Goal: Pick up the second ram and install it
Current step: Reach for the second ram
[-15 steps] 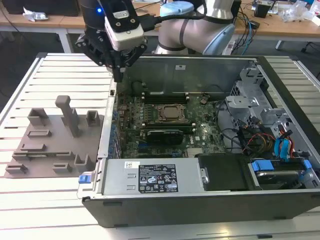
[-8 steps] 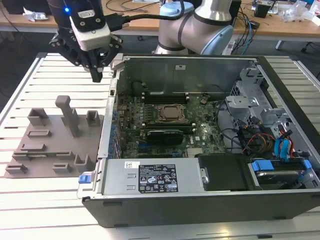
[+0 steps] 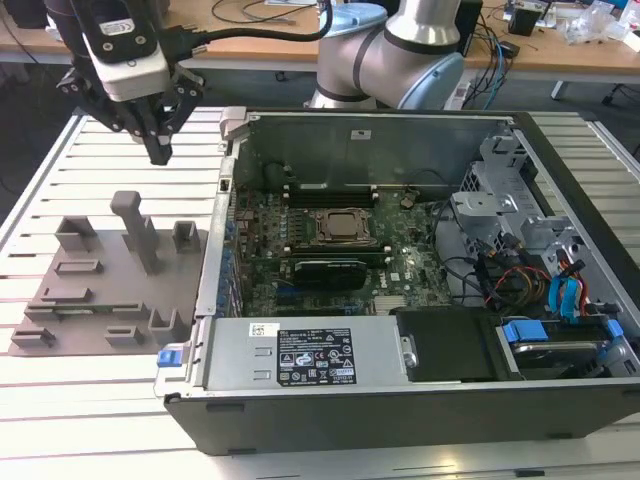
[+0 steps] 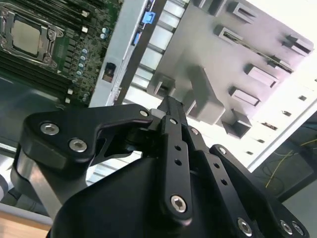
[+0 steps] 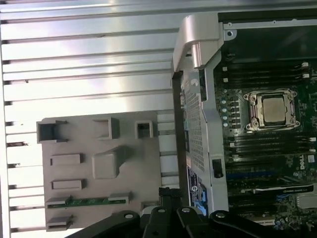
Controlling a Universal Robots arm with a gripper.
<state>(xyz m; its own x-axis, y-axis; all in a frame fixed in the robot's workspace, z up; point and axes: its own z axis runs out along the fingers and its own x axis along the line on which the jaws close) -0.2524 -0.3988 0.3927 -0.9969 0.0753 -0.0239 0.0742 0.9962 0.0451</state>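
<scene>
The claw [image 3: 160, 150] is hanging above the gray holder [image 3: 105, 290], to the exterior view's left of the open computer case [image 3: 300, 365]. Its fingers are pressed together with nothing between them, so it is carrying no load. In the first wrist view the second memory stick [image 5: 89, 201] is sitting in a long slot of that holder, a thin green strip apart from the claw. The slot is likely keeping it straight and in a known spot so the fingers can meet it squarely. The case is lying on its side on the slatted table [image 3: 60, 170], leaving the board [image 3: 400, 275] and the black slots beside the processor socket [image 3: 345, 227] facing up, open to reach from above.
</scene>
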